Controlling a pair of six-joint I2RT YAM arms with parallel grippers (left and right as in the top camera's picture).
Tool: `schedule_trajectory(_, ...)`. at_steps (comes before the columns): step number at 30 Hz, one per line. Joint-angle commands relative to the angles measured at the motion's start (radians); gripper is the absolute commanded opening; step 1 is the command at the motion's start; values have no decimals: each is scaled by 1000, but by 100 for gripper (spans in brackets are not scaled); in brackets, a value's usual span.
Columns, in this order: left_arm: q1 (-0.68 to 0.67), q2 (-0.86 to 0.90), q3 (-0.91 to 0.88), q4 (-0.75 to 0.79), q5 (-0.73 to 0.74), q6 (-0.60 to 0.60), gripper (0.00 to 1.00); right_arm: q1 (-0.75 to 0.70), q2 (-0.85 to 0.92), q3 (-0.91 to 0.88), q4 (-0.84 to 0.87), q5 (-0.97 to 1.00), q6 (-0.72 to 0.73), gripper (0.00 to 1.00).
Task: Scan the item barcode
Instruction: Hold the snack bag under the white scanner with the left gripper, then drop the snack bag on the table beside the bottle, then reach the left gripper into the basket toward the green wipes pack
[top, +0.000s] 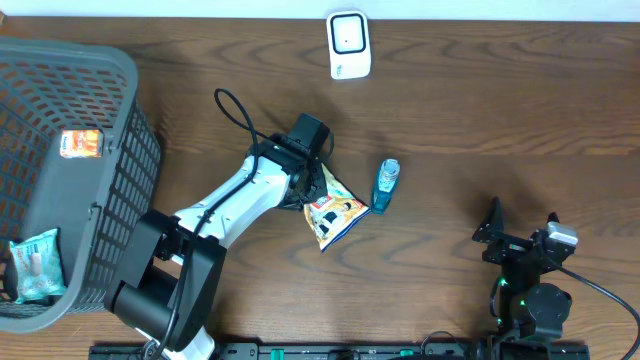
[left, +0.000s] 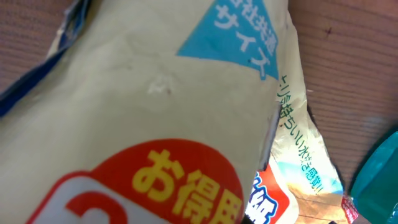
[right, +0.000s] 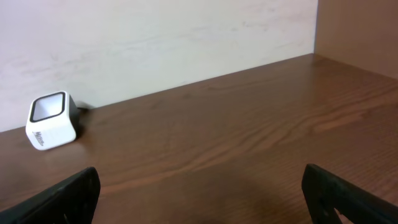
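Pinching pack of cleaning wipes by its corner, seemingly, left gripper closed; right gripper wide.

It looks like a shop checkout — barcode scanner, shopping basket.

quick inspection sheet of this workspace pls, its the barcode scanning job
surface: brown wooden table
job's things: white scanner at the far edge; pack of cleaning wipes mid-table
clutter: blue bottle beside the pack; grey basket holding an orange packet and a teal packet
grippers: left gripper shut on pack of cleaning wipes; right gripper open, empty
cables: black cable looping off the left arm
surroundings: pale wall behind the table
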Motion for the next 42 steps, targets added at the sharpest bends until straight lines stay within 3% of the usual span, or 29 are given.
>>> schedule_trajectory(1,-4,5,-10,3,-14,-12,8,-5,-5,-1,-3,2,-7,99)
schedule_trajectory(2,-4,4,-9,3,-14,-12,13,-5,-5,-1,-3,2,-7,99)
schedule_trajectory(4,-3,2,-6,-2,-14,-12,34,-5,-5,-1,-3,2,-8,99)
schedule_trajectory(6,-3,-8,0,-18,-14,-11,68,-5,-5,-1,-3,2,-8,99)
schedule_trajectory(8,-3,-27,13,-40,-14,-8,85,-5,-5,-1,-3,2,-8,99)
schedule_trajectory(11,-3,-81,30,-70,-14,21,97,-5,-5,-1,-3,2,-7,99)
schedule_trajectory(22,-3,-423,33,-122,-145,128,99,-5,-5,-1,-3,2,-7,99)
schedule_trajectory(30,39,-705,94,-122,-386,186,98,-5,-5,-1,-3,2,-7,99)
schedule_trajectory(38,329,-752,373,-183,-399,238,98,-5,-5,-1,-3,2,-8,99)
schedule_trajectory(42,510,-722,462,-232,-399,167,98,-5,-5,-1,-3,2,-8,99)
